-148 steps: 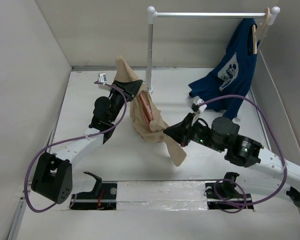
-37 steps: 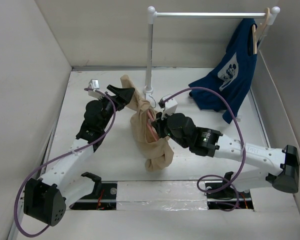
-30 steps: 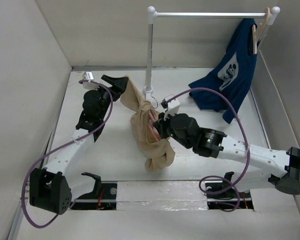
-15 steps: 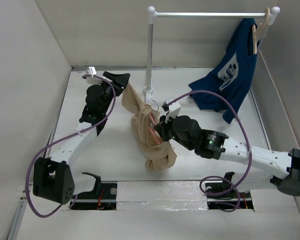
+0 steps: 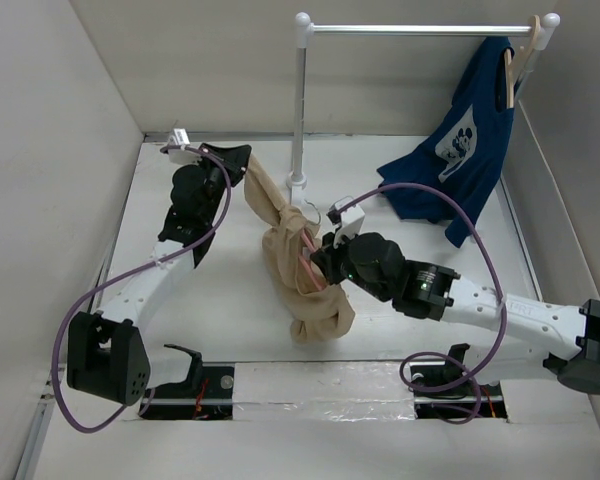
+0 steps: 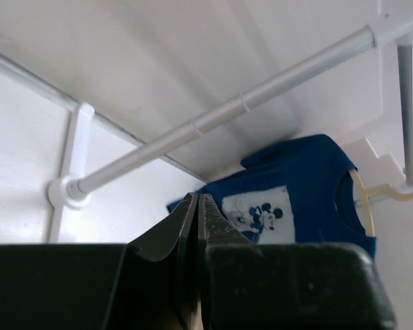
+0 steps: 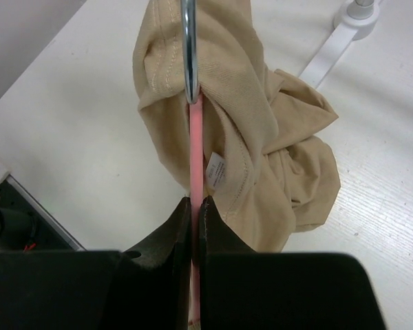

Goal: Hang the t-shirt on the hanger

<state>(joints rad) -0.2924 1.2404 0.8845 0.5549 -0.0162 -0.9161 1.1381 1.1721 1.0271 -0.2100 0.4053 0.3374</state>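
Note:
The tan t-shirt [image 5: 302, 285] hangs bunched around the pink hanger [image 5: 306, 262] at mid-table. One strip of the fabric is stretched up and left to my left gripper [image 5: 242, 160]. That gripper is shut on the end of the strip. In the left wrist view its fingertips [image 6: 196, 199] meet, and only a sliver of tan shows low between them. My right gripper [image 5: 320, 262] is shut on the hanger's pink bar [image 7: 195, 148], its tips [image 7: 194, 201] pinching it. The metal hook [image 7: 187, 48] runs up against the t-shirt [image 7: 261, 124], whose neck label shows.
A white clothes rack stands at the back: post [image 5: 300, 100], rail [image 5: 420, 29] and foot [image 7: 358, 10]. A dark blue printed t-shirt [image 5: 460, 140] hangs from a wooden hanger [image 5: 520, 60] at the rail's right end. White walls close in the left, back and right.
My left gripper has gone from open to shut at the end of the fabric strip, shifting slightly back and left. The right arm has drifted a little to the right and nearer with the hanger.

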